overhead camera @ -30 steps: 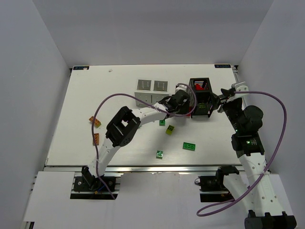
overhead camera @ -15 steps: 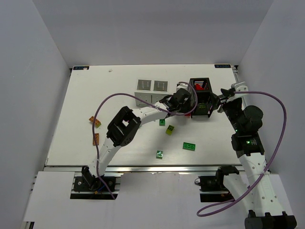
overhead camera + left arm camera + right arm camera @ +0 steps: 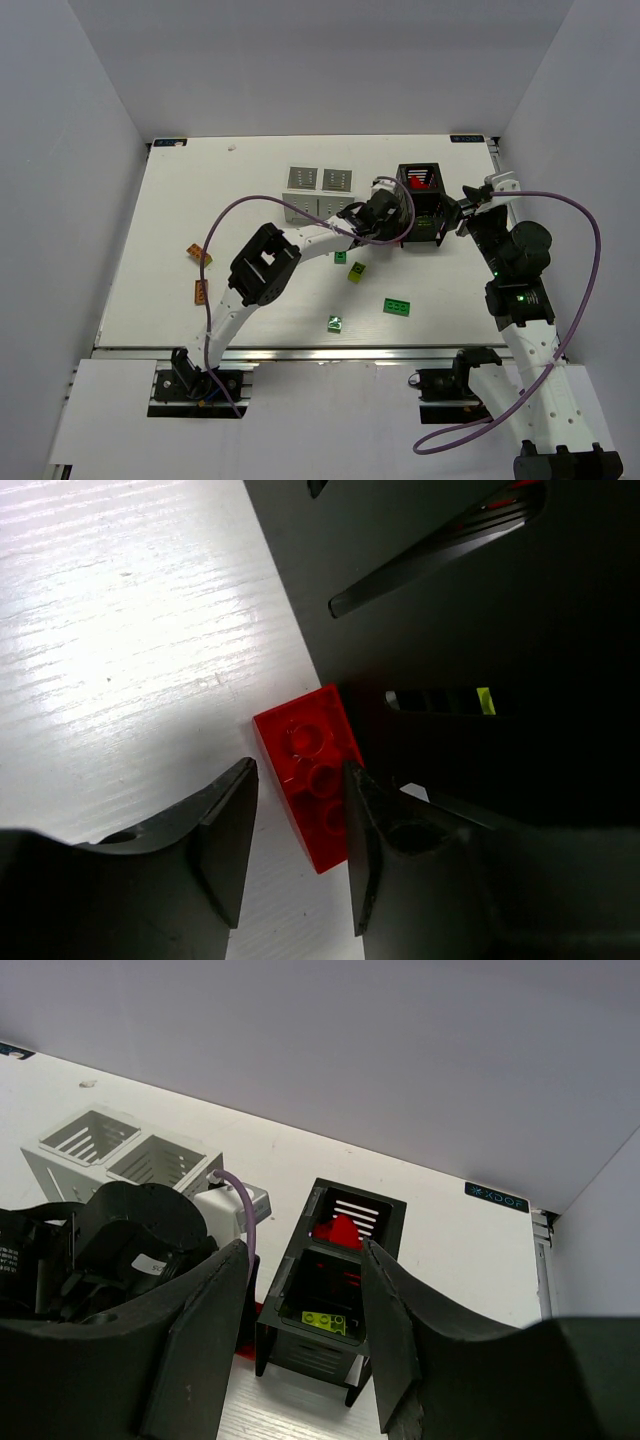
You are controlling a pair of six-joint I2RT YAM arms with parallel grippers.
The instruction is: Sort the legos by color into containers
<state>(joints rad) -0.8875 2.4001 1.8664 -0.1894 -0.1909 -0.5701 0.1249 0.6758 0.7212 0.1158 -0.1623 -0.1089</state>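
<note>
Only the left wrist view shows what lies at the left pincer (image 3: 299, 770): a glossy red brick (image 3: 316, 790), oblong with its hollow underside up. It lies flat on the finely grained white table (image 3: 120, 630), with one long side against the dark wall of the black box (image 3: 450, 600). The pincer is narrowly spread around the brick. One finger (image 3: 365, 840) seems to touch the brick's edge, though shadow makes that hard to judge, and a strip of bare table separates the other finger from it, so nothing is pinched. From above, the wrist hides all of this. The right wrist view looks into the tall, slotted black box at lower centre of its frame. The farther compartment holds red pieces (image 3: 340, 1230) and the nearer one a yellow-green brick (image 3: 322, 1320). The low white box (image 3: 120, 1155), with slotted walls and two square compartments, sits at upper left. The right pincer (image 3: 302, 1255) is spread wide with nothing between its smooth black fingers. The overhead view alone shows the loose bricks on the table: a dark green one (image 3: 398, 306), a yellow-green one (image 3: 356, 272), a small green one (image 3: 340, 257), a pale green one (image 3: 335, 323), and two orange-red ones (image 3: 199, 254) at far left. A purple cable (image 3: 230, 215) loops over the left arm.
</note>
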